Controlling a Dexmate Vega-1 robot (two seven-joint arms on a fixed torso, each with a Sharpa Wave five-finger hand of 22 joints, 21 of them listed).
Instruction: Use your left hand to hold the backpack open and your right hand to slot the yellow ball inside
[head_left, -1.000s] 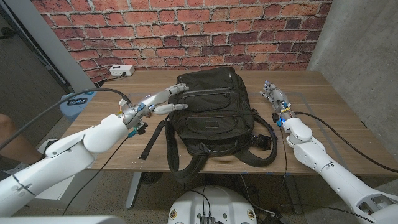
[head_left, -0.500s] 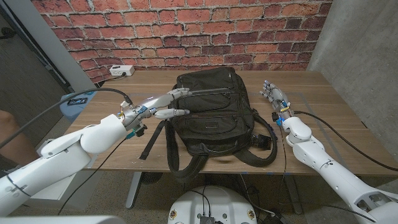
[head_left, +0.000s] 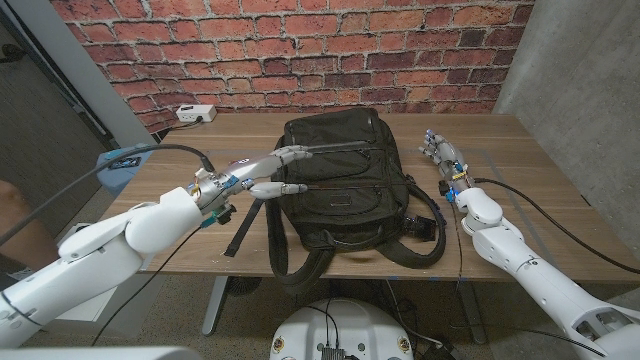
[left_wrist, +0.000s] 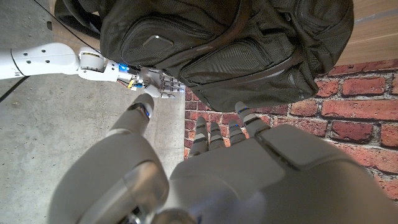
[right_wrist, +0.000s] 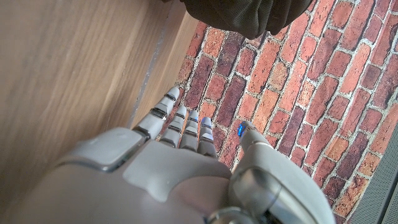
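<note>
A black backpack (head_left: 345, 180) lies flat in the middle of the wooden table (head_left: 520, 190), zips closed, its straps hanging over the front edge. My left hand (head_left: 268, 170) reaches in over its left side, fingers spread and stretched out, fingertips over the fabric with nothing held. The left wrist view looks along my left hand (left_wrist: 205, 168) at the backpack (left_wrist: 217, 43), with my right hand (left_wrist: 154, 84) beyond it. My right hand (head_left: 442, 155) is held open above the table to the right of the backpack, fingers straight and apart from it. In the right wrist view, my right hand (right_wrist: 180, 155) points toward the brick wall.
A white power strip (head_left: 196, 113) lies at the table's back left. A blue object (head_left: 122, 160) sits at the left edge. A loose black strap (head_left: 243, 225) trails left of the backpack. A brick wall (head_left: 300, 50) stands behind; part of a person (head_left: 10, 195) is at the left.
My left hand has moved right, further over the backpack's left side, with its fingers still spread. The right hand and the backpack have stayed put.
</note>
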